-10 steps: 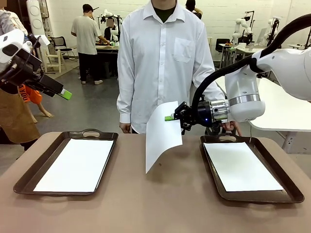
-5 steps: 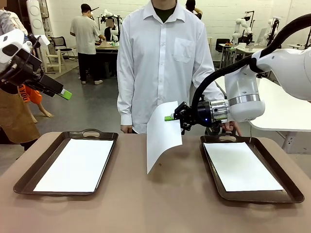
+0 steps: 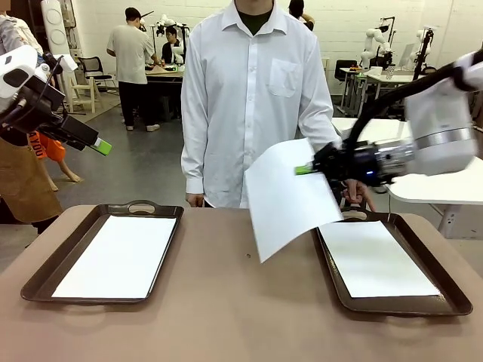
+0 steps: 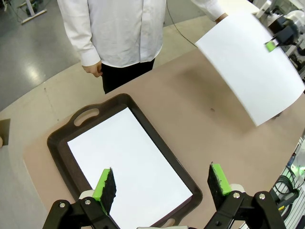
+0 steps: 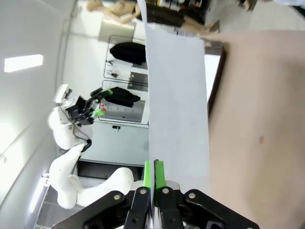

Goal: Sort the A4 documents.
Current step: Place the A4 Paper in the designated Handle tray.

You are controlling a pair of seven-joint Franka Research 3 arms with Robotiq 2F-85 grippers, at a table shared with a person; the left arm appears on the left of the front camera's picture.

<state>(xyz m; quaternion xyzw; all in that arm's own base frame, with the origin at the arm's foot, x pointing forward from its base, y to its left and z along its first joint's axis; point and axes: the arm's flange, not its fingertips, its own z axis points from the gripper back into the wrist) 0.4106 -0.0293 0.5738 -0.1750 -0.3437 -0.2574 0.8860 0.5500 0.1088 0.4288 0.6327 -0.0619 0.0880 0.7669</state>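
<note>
My right gripper (image 3: 306, 169) is shut on the top edge of a white A4 sheet (image 3: 290, 198), which hangs tilted in the air over the table's middle, its lower corner near the right tray. The right wrist view has the same sheet (image 5: 177, 95) pinched between the green pads of that gripper (image 5: 154, 176). Another sheet (image 3: 376, 259) lies in the right dark brown tray (image 3: 404, 304). A third sheet (image 3: 121, 255) lies in the left tray (image 3: 41, 286). My left gripper (image 3: 100, 146) is raised at the far left, open with nothing in it; its wrist view has it (image 4: 162, 187) above the left tray's sheet (image 4: 128, 171).
A person in a white shirt (image 3: 253, 98) stands at the table's far edge, one hand (image 3: 358, 197) by the right tray's handle. Bare brown tabletop (image 3: 241, 317) lies between the trays. White tables stand off to the right.
My right gripper has pulled back to the right and slightly up with the sheet, which has swung broader to the camera and now overlaps the right tray's left edge. The left arm has not moved.
</note>
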